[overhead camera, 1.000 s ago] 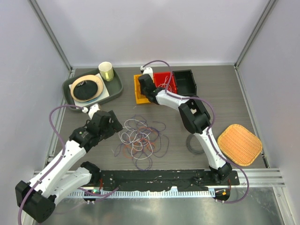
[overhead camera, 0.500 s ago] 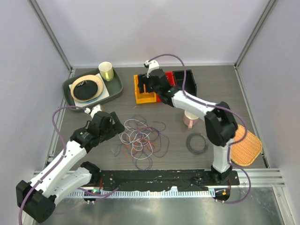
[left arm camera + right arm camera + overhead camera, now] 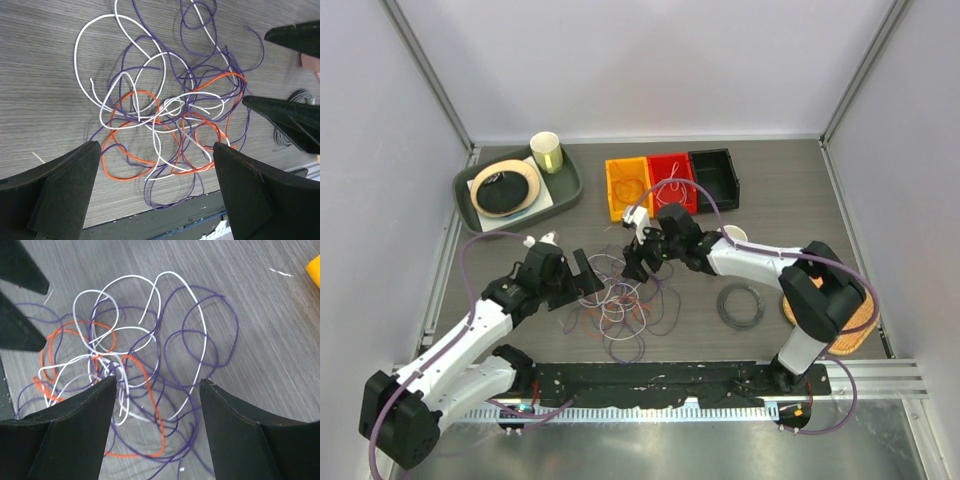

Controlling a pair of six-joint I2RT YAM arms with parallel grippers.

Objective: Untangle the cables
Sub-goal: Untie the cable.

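A tangle of thin white, orange and purple cables [image 3: 620,305] lies on the grey table in front of the arms. It fills the left wrist view [image 3: 165,115] and the right wrist view [image 3: 125,370]. My left gripper [image 3: 588,281] is open and empty, over the tangle's left side. My right gripper [image 3: 632,262] is open and empty, over the tangle's far edge. The jaws of both stand wide apart with loops showing between them, and nothing is held. The right gripper's black fingers [image 3: 285,112] show in the left wrist view.
A thick black ring of coiled cord [image 3: 740,306] lies right of the tangle. Orange [image 3: 626,186], red [image 3: 668,178] and black [image 3: 713,175] bins stand at the back. A green tray [image 3: 565,185] with a plate and cup is back left. A woven mat [image 3: 855,305] and a pink cup [image 3: 732,237] are right.
My right arm has swung from the bins at the back down to the tangle's far edge. My left gripper has moved right, over the tangle's left side.
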